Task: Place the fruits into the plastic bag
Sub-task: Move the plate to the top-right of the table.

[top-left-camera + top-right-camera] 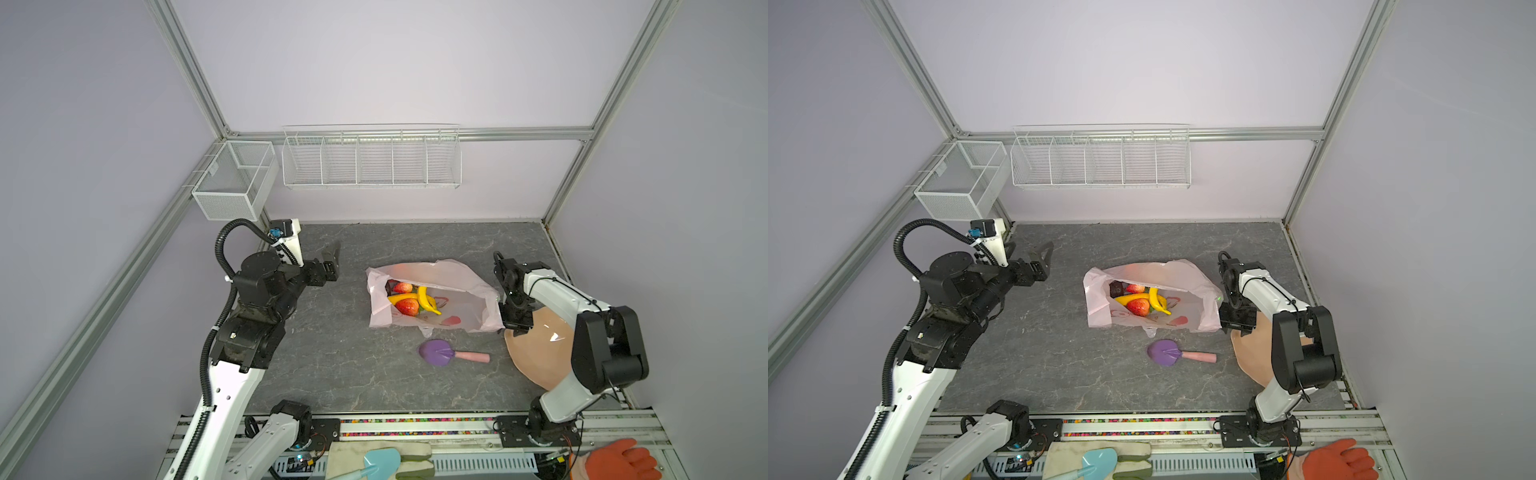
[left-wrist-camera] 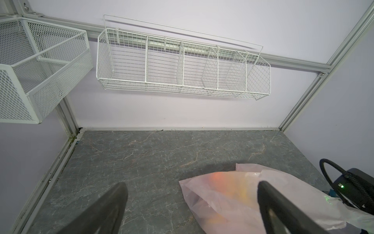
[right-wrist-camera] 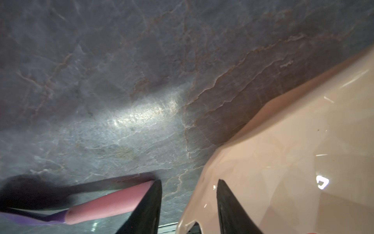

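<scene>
The pale-pink plastic bag (image 1: 457,286) (image 1: 1183,276) lies open mid-table. Inside it the fruits show in both top views: a red strawberry (image 1: 407,306) (image 1: 1138,306), a second strawberry (image 1: 403,287) and yellow bananas (image 1: 424,298) (image 1: 1155,297). My left gripper (image 1: 333,259) (image 1: 1044,259) (image 2: 192,183) hovers open and empty to the left of the bag (image 2: 222,194). My right gripper (image 1: 517,328) (image 1: 1239,328) (image 3: 189,180) sits low at the bag's right end. Its jaws stand apart, one finger over the table and one over the tan plate (image 3: 293,152). Nothing is held.
The tan plate (image 1: 540,353) (image 1: 1252,353) lies under the right arm. A purple scoop (image 1: 436,352) (image 1: 1165,352) with a pink handle (image 3: 105,206) lies in front of the bag. Wire baskets (image 1: 372,162) hang on the back wall. An orange-red glove (image 1: 615,461) lies past the front rail.
</scene>
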Robot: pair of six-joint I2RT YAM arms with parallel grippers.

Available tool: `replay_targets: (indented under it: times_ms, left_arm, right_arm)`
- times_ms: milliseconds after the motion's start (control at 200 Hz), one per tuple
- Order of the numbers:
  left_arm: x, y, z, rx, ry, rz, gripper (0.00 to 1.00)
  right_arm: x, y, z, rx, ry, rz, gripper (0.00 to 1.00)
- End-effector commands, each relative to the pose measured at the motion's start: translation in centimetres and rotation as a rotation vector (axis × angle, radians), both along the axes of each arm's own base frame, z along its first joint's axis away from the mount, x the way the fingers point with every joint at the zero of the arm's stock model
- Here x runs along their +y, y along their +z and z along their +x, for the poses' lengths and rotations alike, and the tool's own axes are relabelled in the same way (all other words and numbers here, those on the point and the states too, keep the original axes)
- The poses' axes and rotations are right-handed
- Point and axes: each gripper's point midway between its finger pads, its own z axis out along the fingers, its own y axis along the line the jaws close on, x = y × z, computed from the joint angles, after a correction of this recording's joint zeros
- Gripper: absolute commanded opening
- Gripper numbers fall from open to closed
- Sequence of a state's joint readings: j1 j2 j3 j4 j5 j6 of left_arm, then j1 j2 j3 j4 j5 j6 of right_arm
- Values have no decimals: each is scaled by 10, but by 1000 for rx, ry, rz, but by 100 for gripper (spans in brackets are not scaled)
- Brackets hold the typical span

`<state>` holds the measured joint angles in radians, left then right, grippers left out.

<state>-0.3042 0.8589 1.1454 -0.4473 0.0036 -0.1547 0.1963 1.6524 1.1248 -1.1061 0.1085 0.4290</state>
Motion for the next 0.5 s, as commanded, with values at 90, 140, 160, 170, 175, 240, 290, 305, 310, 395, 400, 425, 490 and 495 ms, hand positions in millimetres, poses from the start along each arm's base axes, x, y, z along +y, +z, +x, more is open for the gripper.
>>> replay_targets:
  times_ms: [90, 140, 160, 170, 175, 240, 290, 305, 310, 395, 400, 425, 490, 495]
  left_arm:
    - [5, -5, -7, 5, 13, 51, 99]
    - [6, -5, -7, 2, 12, 59, 99]
    - [5, -5, -7, 1, 12, 61, 99]
    - [5, -5, -7, 0, 12, 62, 99]
    - [6, -5, -7, 0, 12, 63, 99]
    - [6, -5, -7, -1, 15, 69, 99]
    - [6, -5, -7, -4, 15, 73, 99]
    - [6, -5, -7, -6, 14, 73, 99]
    - [6, -5, -7, -6, 16, 72, 99]
    - [7, -3, -7, -14, 18, 69, 99]
    - [7, -3, -7, -15, 18, 69, 99]
    - [6, -3, -7, -18, 15, 69, 99]
    - [6, -3, -7, -18, 15, 72, 99]
    - [6, -4, -7, -17, 16, 73, 99]
  right_arm:
    - [-4, 5, -1, 22, 27, -28, 27]
    - [-3, 7, 0, 18, 29, -23, 23]
    - [-3, 8, 0, 19, 29, -20, 21]
    - [-2, 9, 1, 17, 29, -18, 20]
    - [-2, 9, 1, 18, 30, -17, 19]
    - [3, 13, 5, 11, 32, 7, 12]
    - [6, 18, 10, 0, 34, 22, 7]
    - [6, 19, 12, -2, 34, 24, 7]
    - [7, 20, 12, -4, 35, 26, 7]
    - [7, 30, 25, -23, 53, 18, 7]
    - [7, 30, 25, -23, 55, 17, 7]
    - [7, 33, 29, -27, 63, 13, 7]
    - [6, 39, 42, -41, 90, 0, 7]
    - [6, 40, 43, -43, 92, 0, 7]
